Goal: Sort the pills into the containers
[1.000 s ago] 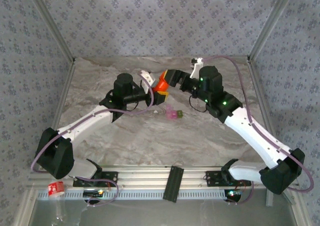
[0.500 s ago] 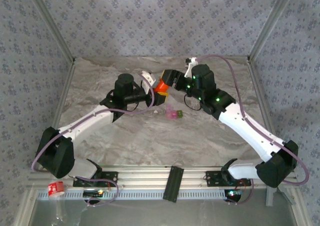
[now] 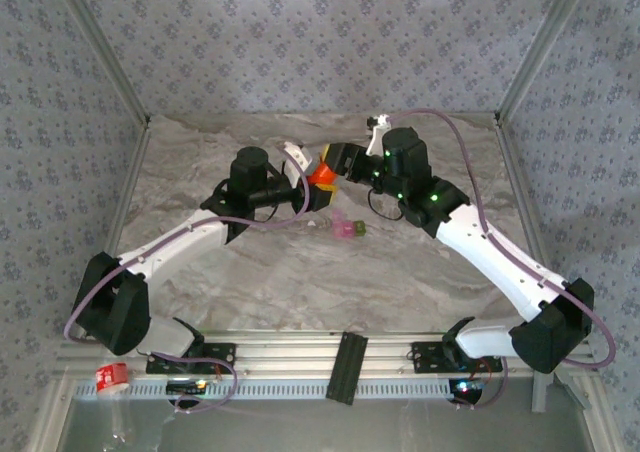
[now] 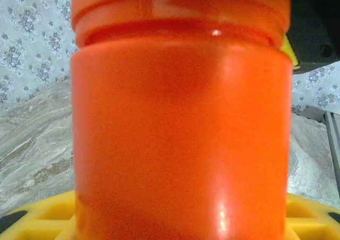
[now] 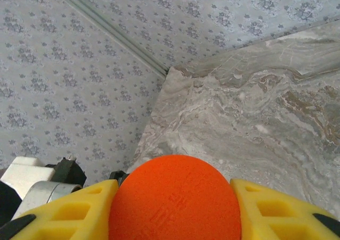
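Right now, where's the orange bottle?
Top view, centre-rear: orange bottle gripped by the left pincer, right pincer on its cap, just behind the containers.

— How is the light?
— Soft, even, from above; the arms (image 3: pixel 490 254) throw faint shadows on the marble surface (image 3: pixel 260 277).
— And sharpness?
— The overhead view is grainy. At the left wrist the orange bottle (image 4: pixel 180 139) is close and blurred, with small white glints.

My left claw (image 3: pixel 316 187) and right claw (image 3: pixel 327 162), both clamped on the orange bottle (image 3: pixel 322 175), blocked the middle rear of the worktop (image 3: pixel 250 272). The containers (image 3: pixel 346 227) lay just in front of them. The near middle, between my arms, stood open.
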Motion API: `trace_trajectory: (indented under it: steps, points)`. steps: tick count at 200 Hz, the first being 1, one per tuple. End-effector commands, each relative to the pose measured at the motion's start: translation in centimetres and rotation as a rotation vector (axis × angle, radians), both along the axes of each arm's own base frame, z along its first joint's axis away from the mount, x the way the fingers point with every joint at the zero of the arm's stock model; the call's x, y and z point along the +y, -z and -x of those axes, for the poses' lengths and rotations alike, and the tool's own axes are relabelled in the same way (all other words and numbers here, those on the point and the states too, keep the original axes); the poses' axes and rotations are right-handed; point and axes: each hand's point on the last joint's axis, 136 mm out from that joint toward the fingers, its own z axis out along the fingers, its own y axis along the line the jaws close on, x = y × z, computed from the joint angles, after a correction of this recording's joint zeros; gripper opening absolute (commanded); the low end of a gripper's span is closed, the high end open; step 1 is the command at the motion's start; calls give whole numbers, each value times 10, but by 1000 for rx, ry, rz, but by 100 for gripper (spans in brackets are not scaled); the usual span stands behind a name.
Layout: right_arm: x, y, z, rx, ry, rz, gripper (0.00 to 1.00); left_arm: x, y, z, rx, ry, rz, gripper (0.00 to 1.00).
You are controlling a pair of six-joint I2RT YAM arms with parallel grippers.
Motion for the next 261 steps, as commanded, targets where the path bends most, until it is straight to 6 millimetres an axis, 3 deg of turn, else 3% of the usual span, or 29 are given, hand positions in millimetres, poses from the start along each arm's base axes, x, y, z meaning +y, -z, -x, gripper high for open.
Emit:
trace_trajectory:
  steps: [1,20,36,45,65,84,102,122,158,177,198,250,253,261]
  points:
    - [9,-18,8,-96,-117,-17,44,-3,-29,-1,-59,12,49,0]
    - [17,-26,20,-258,-351,-9,48,-3,-31,2,-62,18,51,0]
    - [12,-26,29,-334,-507,-9,51,-3,-32,3,-62,22,50,0]
    - [5,-9,24,-296,-545,-28,51,-2,-31,3,-60,22,49,0]
    - [-6,-5,11,-257,-551,-74,50,-2,-32,5,-61,26,52,0]
    - [-8,-7,5,-248,-523,-97,52,-2,-33,4,-64,23,53,0]
    - [-11,-13,2,-231,-465,-109,75,-2,-32,3,-62,20,52,0]
    - [-26,-22,-4,-208,-318,-129,87,-2,-33,3,-64,20,51,0]
    - [-63,-24,-15,-94,29,-169,90,-2,-34,2,-68,20,53,0]
    - [-71,-19,-15,-49,132,-159,91,-3,-34,2,-69,22,53,0]
    - [-66,-17,-13,-17,171,-148,92,-3,-34,2,-67,21,53,0]
    - [-27,-10,-9,-1,100,-90,91,-4,-32,2,-63,22,53,0]
    - [-26,-22,-9,-21,96,-102,91,-4,-32,2,-62,22,53,0]
    - [-22,-23,-9,-24,88,-102,90,-4,-32,2,-59,21,53,0]
